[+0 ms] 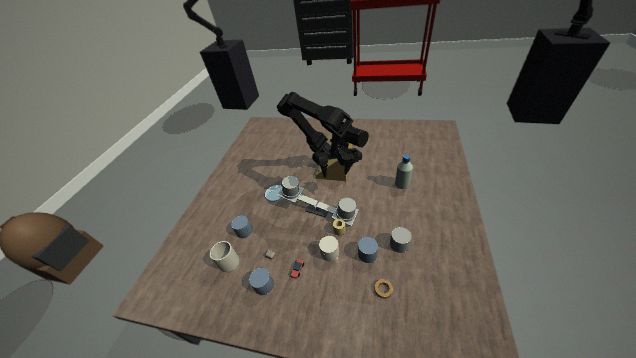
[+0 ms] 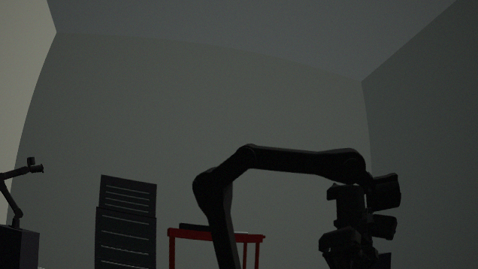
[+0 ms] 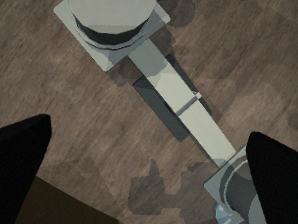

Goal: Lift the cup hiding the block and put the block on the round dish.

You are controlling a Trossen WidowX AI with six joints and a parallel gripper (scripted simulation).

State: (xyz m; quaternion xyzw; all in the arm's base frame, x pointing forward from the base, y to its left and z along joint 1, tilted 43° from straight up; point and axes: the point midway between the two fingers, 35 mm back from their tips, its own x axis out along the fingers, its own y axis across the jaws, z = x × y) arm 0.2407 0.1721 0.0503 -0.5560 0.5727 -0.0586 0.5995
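Observation:
My gripper [image 1: 336,169] [image 3: 150,133] is open and empty, pointing down behind the balance. The balance beam [image 1: 306,200] [image 3: 212,136] runs diagonally between the fingertips in the wrist view; its tilt is hard to judge. One grey cup [image 1: 290,188] [image 3: 241,191] stands upside down on the left plate, partly hidden by the right finger in the wrist view. The other grey cup [image 1: 346,209] [image 3: 112,15] stands on the right plate, cut off at the top of the wrist view. The pale blue round dish [image 1: 272,194] [image 3: 223,214] lies just beyond the left plate. The hidden block is not visible.
A yellow wedge [image 1: 334,176] [image 3: 60,205] lies under the gripper. A yellow ring-like cylinder [image 1: 339,229] stands close to the right plate. A bottle [image 1: 404,175] stands to the right. Several cups, a toy car [image 1: 297,268], a small block [image 1: 270,254] and an orange ring [image 1: 377,288] lie in front.

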